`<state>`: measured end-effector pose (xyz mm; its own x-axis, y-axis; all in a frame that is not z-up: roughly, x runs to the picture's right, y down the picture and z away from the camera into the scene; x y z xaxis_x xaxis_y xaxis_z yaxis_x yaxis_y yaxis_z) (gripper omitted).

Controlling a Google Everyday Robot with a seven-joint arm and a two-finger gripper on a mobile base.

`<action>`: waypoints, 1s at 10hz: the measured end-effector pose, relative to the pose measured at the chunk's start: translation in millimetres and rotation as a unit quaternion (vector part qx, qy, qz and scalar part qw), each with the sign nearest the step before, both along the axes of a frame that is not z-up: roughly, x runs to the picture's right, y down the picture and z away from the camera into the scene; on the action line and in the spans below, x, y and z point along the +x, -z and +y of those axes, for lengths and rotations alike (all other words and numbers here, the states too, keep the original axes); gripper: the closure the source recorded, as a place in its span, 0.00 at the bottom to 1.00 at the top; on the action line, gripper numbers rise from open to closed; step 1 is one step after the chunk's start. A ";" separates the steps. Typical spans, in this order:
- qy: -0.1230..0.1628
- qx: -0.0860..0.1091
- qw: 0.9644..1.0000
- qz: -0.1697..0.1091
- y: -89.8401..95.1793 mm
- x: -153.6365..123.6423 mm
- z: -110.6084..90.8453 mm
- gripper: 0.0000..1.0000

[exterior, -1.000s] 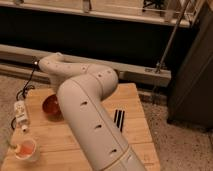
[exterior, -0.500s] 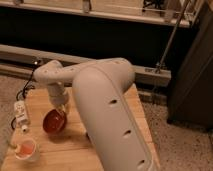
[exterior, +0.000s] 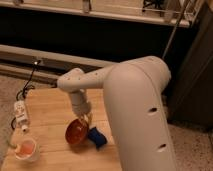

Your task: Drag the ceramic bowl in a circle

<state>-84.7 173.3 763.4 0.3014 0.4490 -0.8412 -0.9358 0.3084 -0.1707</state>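
Wooden table [exterior: 50, 105], low light. The white arm [exterior: 135, 100] reaches in from the right and bends down over the middle of the table.

- Ceramic bowl [exterior: 76, 131]: appears held just over the table, a little left of centre. It is glossy red-brown and appears tipped, with the inside facing the camera and the upper right rim raised.
- Gripper [exterior: 86, 119]: points down at that raised rim. The jaws are closed, and they appear to pinch the rim wall, one inside and one outside. The contact is small and dim, so the pinch is a judgement, not a certainty.
- Blue sponge [exterior: 97, 137]: just beside the bowl on its right, touching it or nearly so.
- Clear cup [exterior: 26, 149]: holds something pinkish, near the front left corner, well apart from the bowl.
- Power strip [exterior: 20, 110]: on the left edge.

Handling, judged:
- The bowl is stiff and fairly heavy for its size.
- The glaze is slick, so a rim pinch can slip or let the bowl pivot.
- It is brittle, so it should not be dropped or knocked against the table edge.
- The rim is the only thin place to grip. The best hold is deep on the wall, with the foot kept on the wood while dragging.
- The sponge is soft and likely gets pushed along if the circle sweeps right.
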 end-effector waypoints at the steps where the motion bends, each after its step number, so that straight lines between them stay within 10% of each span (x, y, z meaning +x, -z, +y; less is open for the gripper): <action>1: -0.014 0.004 1.000 0.020 -9.6 15.9 -6.5 1.00; 6: -0.108 0.053 0.986 0.113 -76.5 63.7 -75.7 1.00; 10: -0.137 0.071 0.979 0.133 -117.4 44.6 -116.2 1.00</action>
<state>-40.2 57.1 880.8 -0.0691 0.6009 -0.7964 -0.9922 0.0420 0.1177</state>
